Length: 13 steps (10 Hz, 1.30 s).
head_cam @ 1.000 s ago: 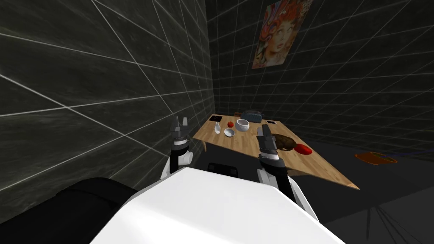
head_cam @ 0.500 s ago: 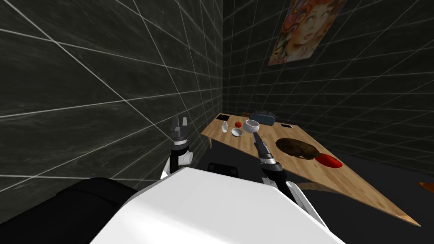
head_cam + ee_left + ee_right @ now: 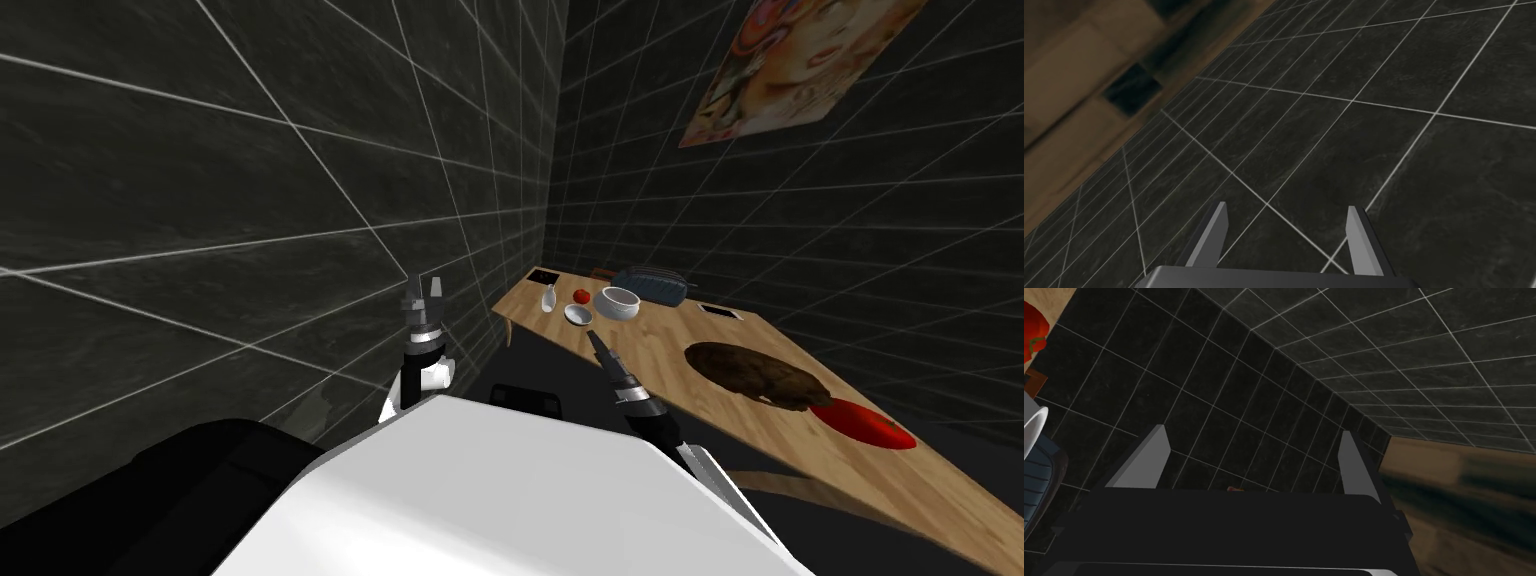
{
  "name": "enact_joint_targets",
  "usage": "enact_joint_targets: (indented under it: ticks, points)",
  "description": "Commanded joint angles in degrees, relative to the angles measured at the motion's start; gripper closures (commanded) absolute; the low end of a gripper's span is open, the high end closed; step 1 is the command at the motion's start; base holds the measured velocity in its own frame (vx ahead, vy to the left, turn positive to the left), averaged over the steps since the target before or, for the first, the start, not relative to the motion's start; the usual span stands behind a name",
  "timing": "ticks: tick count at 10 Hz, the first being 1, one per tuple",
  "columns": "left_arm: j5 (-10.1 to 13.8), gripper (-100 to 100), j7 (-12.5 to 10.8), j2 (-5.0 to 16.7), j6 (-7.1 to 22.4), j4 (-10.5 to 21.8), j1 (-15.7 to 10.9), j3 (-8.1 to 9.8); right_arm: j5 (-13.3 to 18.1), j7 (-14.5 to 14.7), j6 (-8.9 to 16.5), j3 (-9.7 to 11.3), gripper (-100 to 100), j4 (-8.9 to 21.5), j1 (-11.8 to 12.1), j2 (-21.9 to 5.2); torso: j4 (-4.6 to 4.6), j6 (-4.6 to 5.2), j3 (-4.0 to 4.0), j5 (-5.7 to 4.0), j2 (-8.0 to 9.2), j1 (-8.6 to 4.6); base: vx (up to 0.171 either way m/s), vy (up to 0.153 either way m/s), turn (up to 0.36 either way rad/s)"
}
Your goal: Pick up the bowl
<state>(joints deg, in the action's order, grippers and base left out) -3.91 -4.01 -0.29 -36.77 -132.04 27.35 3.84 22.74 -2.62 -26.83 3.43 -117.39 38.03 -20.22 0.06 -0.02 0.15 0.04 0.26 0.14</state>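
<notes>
A white bowl [image 3: 618, 303] stands upright near the far end of the wooden table [image 3: 660, 350]. A smaller white dish [image 3: 578, 315] lies just in front of it. My right gripper [image 3: 593, 340] reaches toward the table's near edge, short of the dish. In the right wrist view this gripper [image 3: 1251, 453] is open with nothing between its fingers [image 3: 1144, 458], and a white curved rim [image 3: 1034, 430] shows off to one side. My left gripper [image 3: 425, 290] is raised by the tiled wall, away from the table, and its wrist view shows it [image 3: 1286, 220] open and empty.
Beside the bowl are a red fruit [image 3: 581, 295], a small white bottle [image 3: 548, 298] and a dark toaster [image 3: 652, 284]. Nearer along the table lie a brown lump [image 3: 755, 372] and a red object [image 3: 862, 424]. Dark tiled walls close the corner behind the table.
My view has turned and come closer, so the table now sits larger and further right. The right gripper has dropped and now points at the table edge. The left arm is unchanged.
</notes>
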Motion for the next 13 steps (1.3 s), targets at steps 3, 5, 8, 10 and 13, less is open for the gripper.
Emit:
enact_joint_targets:
  ticks: [3,5,8,10,13]
  points:
    - [0.0,0,0.0,0.0,0.0,0.0,0.0,0.00,3.7,-2.6,0.5,-0.4,-100,2.6,2.0,-4.2,0.00,0.00,0.00,0.01,0.00,0.02,-0.036,0.065,0.205]
    - [0.0,0,0.0,0.0,0.0,0.0,0.0,0.00,6.4,-4.2,0.7,-0.5,-100,4.9,2.9,-6.7,0.00,0.02,0.00,0.00,0.01,0.02,-0.039,0.078,0.219]
    - [0.0,0,0.0,0.0,0.0,0.0,0.0,0.01,11.4,-7.6,1.2,-0.8,-100,9.7,4.6,-11.8,0.00,0.07,0.00,0.01,-0.01,0.00,-0.032,0.080,0.292]
    - [0.0,0,0.0,0.0,0.0,0.0,0.0,0.02,14.5,-9.3,1.4,-1.0,-100,12.2,5.4,-13.9,-0.01,0.08,-0.04,0.01,-0.07,-0.05,-0.007,0.070,0.172]
    - [0.0,0,0.0,0.0,0.0,0.0,0.0,0.01,18.1,-11.1,1.6,-1.1,-100,14.7,6.0,-17.3,-0.01,0.02,-0.02,0.02,-0.04,0.05,-0.014,0.077,0.214]
